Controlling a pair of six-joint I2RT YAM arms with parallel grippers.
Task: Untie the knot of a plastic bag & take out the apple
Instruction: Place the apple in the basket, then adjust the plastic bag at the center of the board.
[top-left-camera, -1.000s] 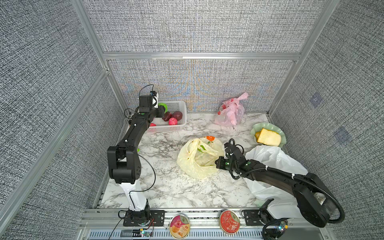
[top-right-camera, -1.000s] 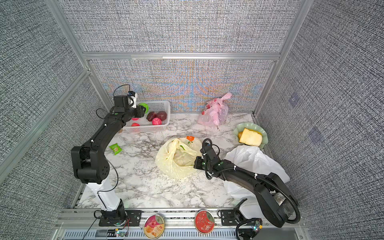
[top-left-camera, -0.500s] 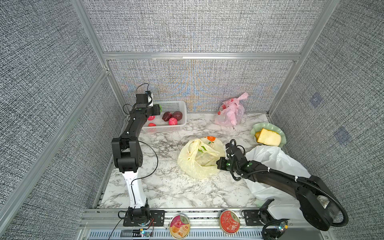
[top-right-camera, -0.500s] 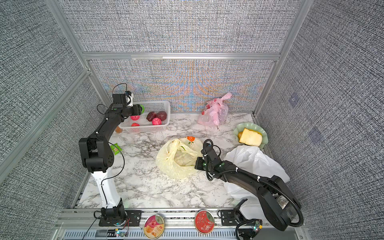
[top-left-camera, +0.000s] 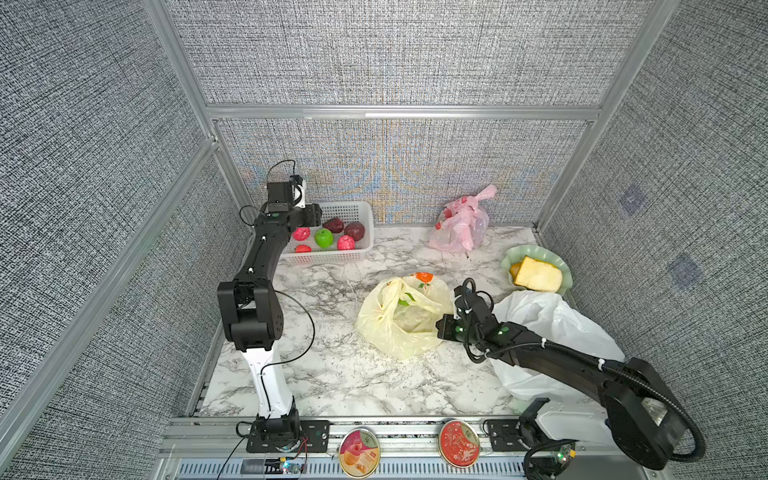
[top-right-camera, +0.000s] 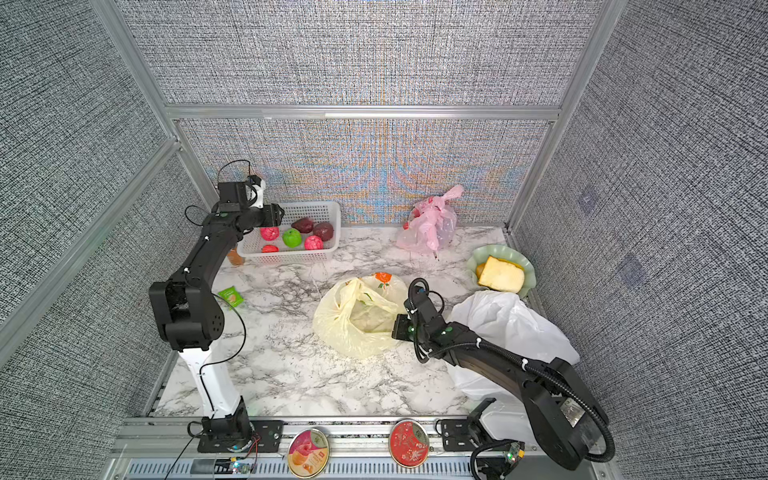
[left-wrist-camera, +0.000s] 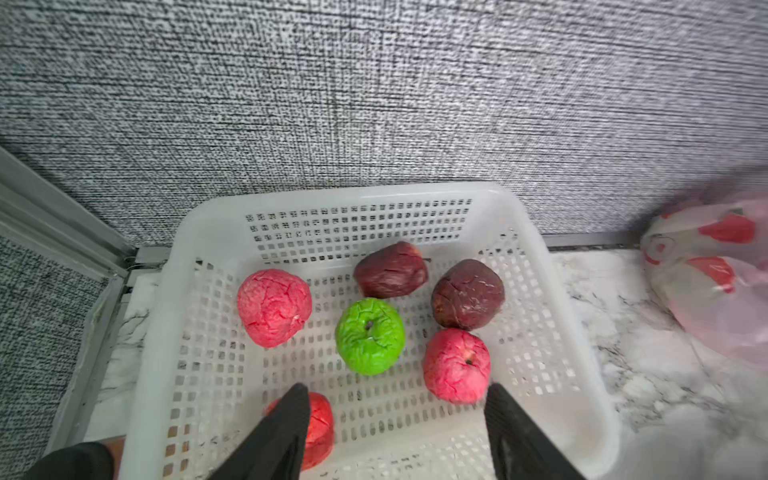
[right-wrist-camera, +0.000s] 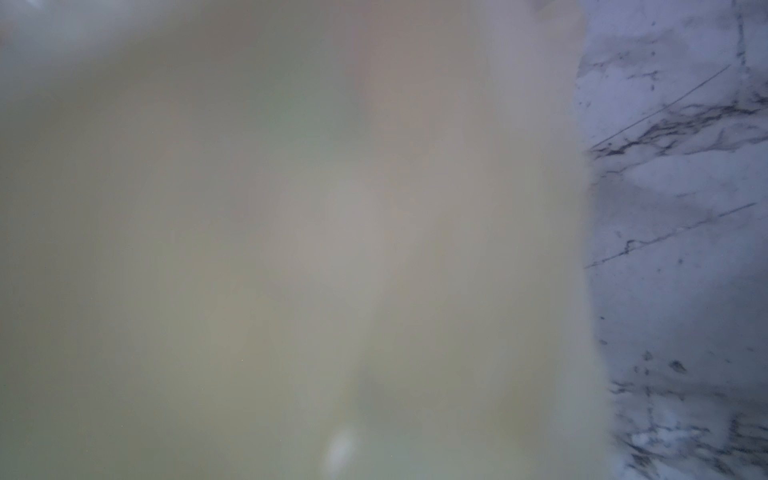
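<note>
The left pincer (left-wrist-camera: 397, 392) is spread wide and empty, both black fingers (left-wrist-camera: 291, 419) hanging just over the near wall of a white basket (left-wrist-camera: 332, 197). Past its tips the green apple (left-wrist-camera: 370, 336) lies on the basket floor, among three pink fruits and two dark ones (left-wrist-camera: 390, 270). The basket sits in the far left corner of the tabletop (top-left-camera: 345, 374). The left arm (top-left-camera: 262, 257) rises from the near left edge, folds at the elbow, and stretches its forearm up to that corner.

The right pincer (top-left-camera: 442, 327) is pressed together, its tips buried in the right side of the yellow bag (top-left-camera: 386, 328); I cannot tell whether it pinches the plastic. That bag lies in the middle of the tabletop with its mouth slack and open. The right arm (top-left-camera: 552, 361) reaches low from the near right corner, across a crumpled white bag (top-left-camera: 548, 316).

The right wrist view is almost filled by blurred yellowish plastic, with a strip of marble beside it. Only the left wrist view shows the gap between the left fingers. In a top view a small green packet (top-right-camera: 230, 296) lies near the left edge, beside the elbow. A knotted pink bag (top-left-camera: 459, 226) sits at the far edge, and a green plate (top-left-camera: 509, 259) at the right edge.
</note>
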